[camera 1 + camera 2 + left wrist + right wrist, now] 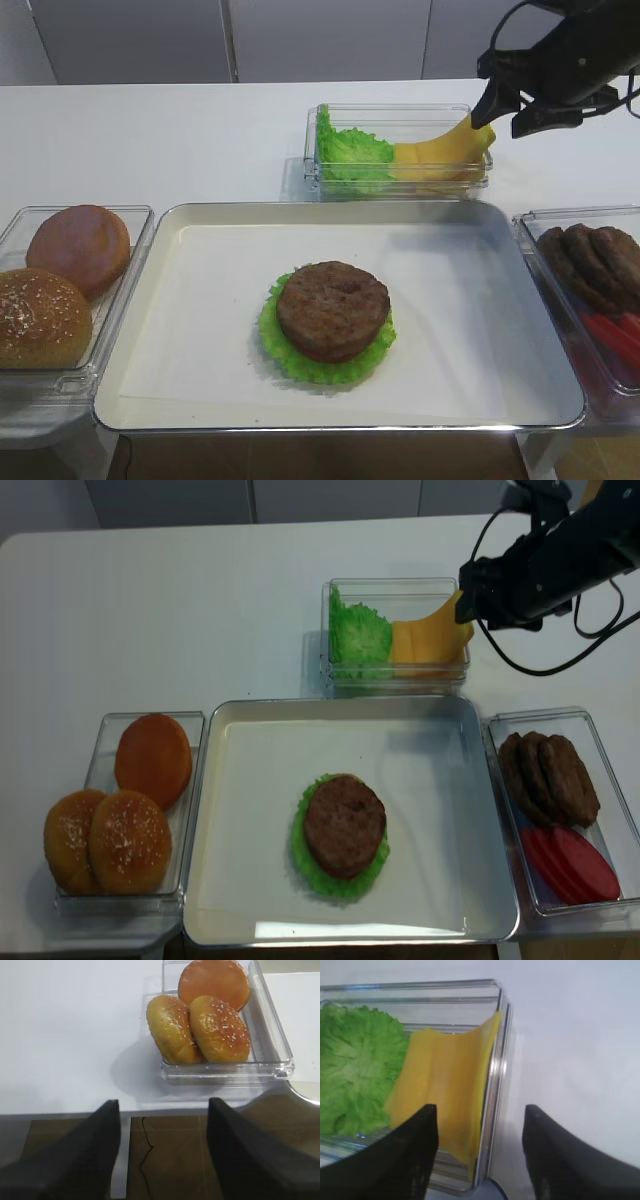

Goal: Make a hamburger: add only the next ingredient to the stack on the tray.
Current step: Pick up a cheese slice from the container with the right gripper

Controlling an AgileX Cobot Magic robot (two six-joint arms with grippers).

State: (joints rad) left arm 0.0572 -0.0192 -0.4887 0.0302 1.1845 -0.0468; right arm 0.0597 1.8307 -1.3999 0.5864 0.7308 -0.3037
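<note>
Cheese slice [445, 1085]: thin, yellow, floppy; it lies in the clear container [400, 185] behind the tray, its far-right corner curling up over the container's rim.
Neighbour: ruffled lettuce [358, 632] sits just left of the cheese in the same container.
Right pincer [480, 1155]: jaws spread wide, holding nothing, poised over the container's right end with one finger above the cheese's edge.
Left pincer [162, 1152]: open and empty, off the desk's front edge near the buns [197, 1027].
Stack [330, 320]: brown patty on green lettuce, middle of the tray [200, 400].
</note>
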